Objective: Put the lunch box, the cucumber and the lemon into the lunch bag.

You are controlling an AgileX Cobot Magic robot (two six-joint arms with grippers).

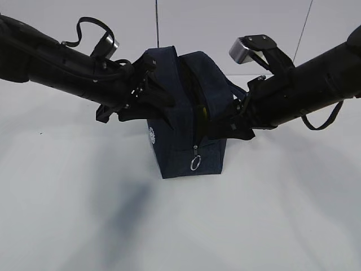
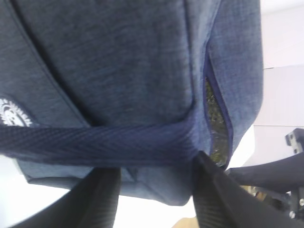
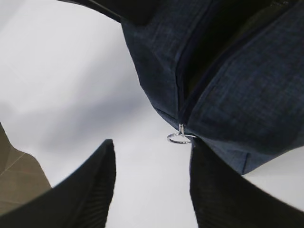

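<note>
From the left, our left gripper (image 1: 132,93) presses into the near-left flank of the lunch bag (image 1: 169,101); in the left wrist view a navy handle strap (image 2: 95,145) runs across just above the two dark fingers (image 2: 213,194), which stand partly spread, but whether they actually pinch the strap or the cloth we cannot tell; the bag sits mid-table (image 1: 67,214), upright, its unzipped mouth gaping upward and running from the front, where the silver ring pull (image 1: 195,164) hangs low, toward the back; through the gap we glimpse something dark green and a speck of yellow, likely cucumber and lemon, too little to be sure; the lunch box shows nowhere; on the right, our right gripper (image 1: 240,121) meets the bag's other flank, jaws half spread in its own view with only table and the ring between them, so no clear grip; the grippers sit one on each side of the opening, the right one closer to it; we count one bag, two handles, one ring pull, one white emblem (image 1: 151,136), two arms
</note>
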